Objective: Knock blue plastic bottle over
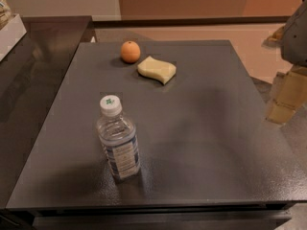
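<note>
The blue plastic bottle [118, 140] stands upright near the front left of the grey table [206, 128]. It is clear, with a white cap bearing a green mark and a blue-and-white label. My gripper [288, 96] shows at the right edge of the view, beyond the table's right side and well away from the bottle. Its grey wrist is above and pale yellow parts hang below. It touches nothing that I can see.
An orange [130, 51] and a pale yellow sponge [157, 69] lie at the back of the table, far behind the bottle. A dark counter [33, 66] adjoins the table on the left. The table's front edge runs just below the bottle.
</note>
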Action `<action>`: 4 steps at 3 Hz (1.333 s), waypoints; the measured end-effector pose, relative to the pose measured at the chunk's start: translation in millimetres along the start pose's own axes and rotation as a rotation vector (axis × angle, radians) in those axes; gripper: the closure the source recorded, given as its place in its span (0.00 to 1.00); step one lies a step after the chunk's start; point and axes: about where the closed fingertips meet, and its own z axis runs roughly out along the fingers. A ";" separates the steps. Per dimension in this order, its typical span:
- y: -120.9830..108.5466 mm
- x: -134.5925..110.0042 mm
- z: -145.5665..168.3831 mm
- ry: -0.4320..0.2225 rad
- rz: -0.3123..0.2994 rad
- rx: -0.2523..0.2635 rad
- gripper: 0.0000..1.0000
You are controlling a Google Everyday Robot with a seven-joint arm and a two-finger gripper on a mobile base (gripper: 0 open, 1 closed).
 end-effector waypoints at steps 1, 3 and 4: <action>0.0 0.0 0.0 0.000 0.000 0.000 0.00; -1.3 -19.2 1.6 -0.085 -0.021 -0.019 0.00; 5.8 -51.3 6.8 -0.185 -0.077 -0.061 0.00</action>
